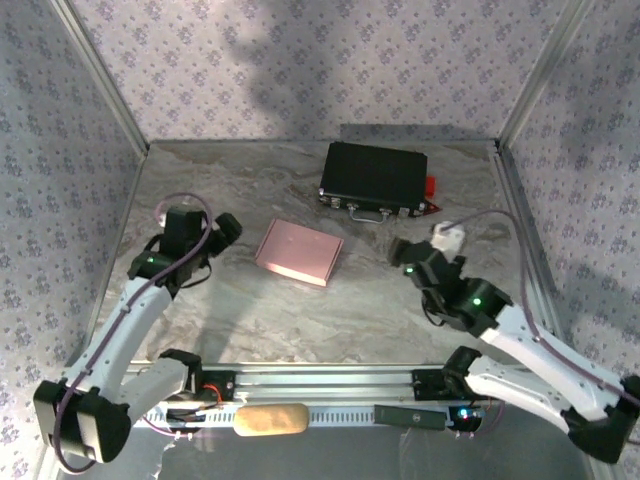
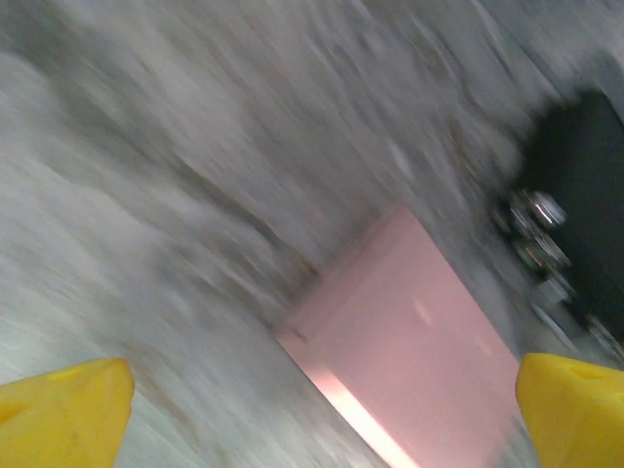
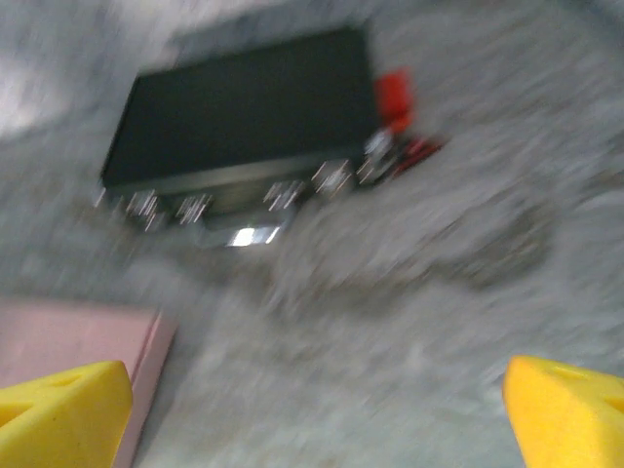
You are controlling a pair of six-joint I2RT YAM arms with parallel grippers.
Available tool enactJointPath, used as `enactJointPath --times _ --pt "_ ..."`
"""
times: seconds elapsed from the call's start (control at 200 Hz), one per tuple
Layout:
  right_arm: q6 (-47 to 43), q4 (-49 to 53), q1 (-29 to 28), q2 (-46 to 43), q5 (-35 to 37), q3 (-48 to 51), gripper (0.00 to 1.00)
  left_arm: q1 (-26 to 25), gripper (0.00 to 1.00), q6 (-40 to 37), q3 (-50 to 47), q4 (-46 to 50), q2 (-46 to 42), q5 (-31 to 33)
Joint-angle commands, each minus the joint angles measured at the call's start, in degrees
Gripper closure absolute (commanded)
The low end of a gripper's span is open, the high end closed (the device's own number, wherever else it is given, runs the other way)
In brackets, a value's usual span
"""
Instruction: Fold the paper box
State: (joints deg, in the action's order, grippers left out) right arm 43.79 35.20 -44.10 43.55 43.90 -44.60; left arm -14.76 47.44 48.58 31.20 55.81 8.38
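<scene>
While the left gripper [image 1: 226, 230] and the right gripper [image 1: 404, 250] are both held spread, with nothing between the fingers, the box [image 1: 300, 251] is seen lying flat on the table [image 1: 240, 315] between them, touched by neither. The case [image 1: 373, 177] is set behind it, rightward and apart.

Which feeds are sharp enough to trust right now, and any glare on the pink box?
Top external: sharp, a soft shadow across the back wall. Left wrist: smeared, with a bright streak of glare along the lower edge of the paper box. Right wrist: smeared as well; the metal fittings on the black case blur into streaks.
</scene>
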Motion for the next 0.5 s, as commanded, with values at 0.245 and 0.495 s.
enactJointPath --times 0.245,0.495 --pt "-38.1 -43.2 29.0 -3.7 -15.7 28.7 0.01 8.0 0.0 -35.9 -26.4 -39.7 -5.0 8.2" --pt "-40.5 -66.1 36.2 14.8 -26.8 31.5 0.01 12.8 0.0 -39.2 -29.0 -56.9 7.7 5.3"
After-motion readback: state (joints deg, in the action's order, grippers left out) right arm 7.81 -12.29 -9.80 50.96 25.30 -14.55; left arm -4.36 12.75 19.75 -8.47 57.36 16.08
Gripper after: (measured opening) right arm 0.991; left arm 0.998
